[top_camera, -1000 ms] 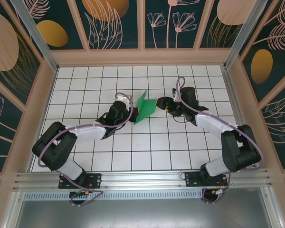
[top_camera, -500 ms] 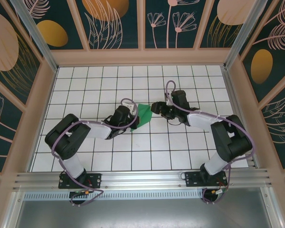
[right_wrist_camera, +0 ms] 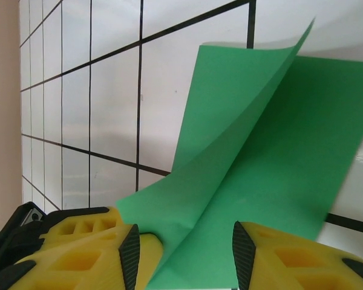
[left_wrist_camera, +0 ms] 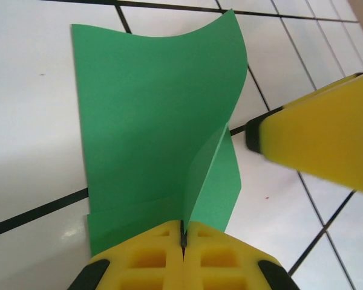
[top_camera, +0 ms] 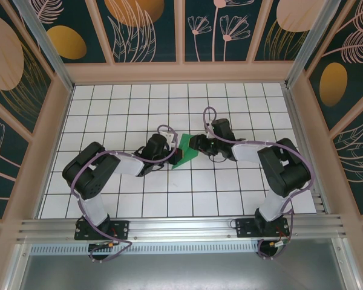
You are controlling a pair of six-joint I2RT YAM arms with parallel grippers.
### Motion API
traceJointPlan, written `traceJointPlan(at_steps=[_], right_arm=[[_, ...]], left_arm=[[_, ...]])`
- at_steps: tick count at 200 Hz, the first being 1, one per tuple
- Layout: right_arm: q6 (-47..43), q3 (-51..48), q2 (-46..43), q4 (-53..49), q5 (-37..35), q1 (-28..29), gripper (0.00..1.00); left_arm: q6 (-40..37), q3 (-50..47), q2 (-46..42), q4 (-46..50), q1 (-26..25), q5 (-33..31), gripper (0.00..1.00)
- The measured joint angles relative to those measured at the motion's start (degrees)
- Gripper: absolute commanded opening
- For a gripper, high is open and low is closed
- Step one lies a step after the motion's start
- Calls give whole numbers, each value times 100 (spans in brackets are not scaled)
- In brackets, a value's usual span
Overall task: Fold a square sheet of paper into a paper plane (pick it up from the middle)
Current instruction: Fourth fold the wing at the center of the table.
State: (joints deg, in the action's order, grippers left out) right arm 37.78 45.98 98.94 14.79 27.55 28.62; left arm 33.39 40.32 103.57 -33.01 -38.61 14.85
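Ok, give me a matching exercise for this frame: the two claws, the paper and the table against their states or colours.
1. left claw
2. right claw
3. square sheet of paper
4. table

A. white with black grid lines
B. part open, not holding the paper
C. green, partly folded over on itself
D. shut, pinching the paper

Pairs: 1-D, 2-B, 3-C, 4-A
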Motion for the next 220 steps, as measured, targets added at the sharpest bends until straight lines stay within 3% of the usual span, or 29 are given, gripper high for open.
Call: traceJointPlan(at_steps=[49, 174, 220], right_arm=[[4, 103, 291, 140, 107, 11, 47], [33, 376, 625, -33, -85, 15, 52], [142, 564, 691, -271, -212, 26, 55]], left_arm=[[350, 11, 66, -181, 87, 339, 7], [592, -2, 85, -295, 162, 516, 31], [595, -175, -417, -195, 188, 446, 31]])
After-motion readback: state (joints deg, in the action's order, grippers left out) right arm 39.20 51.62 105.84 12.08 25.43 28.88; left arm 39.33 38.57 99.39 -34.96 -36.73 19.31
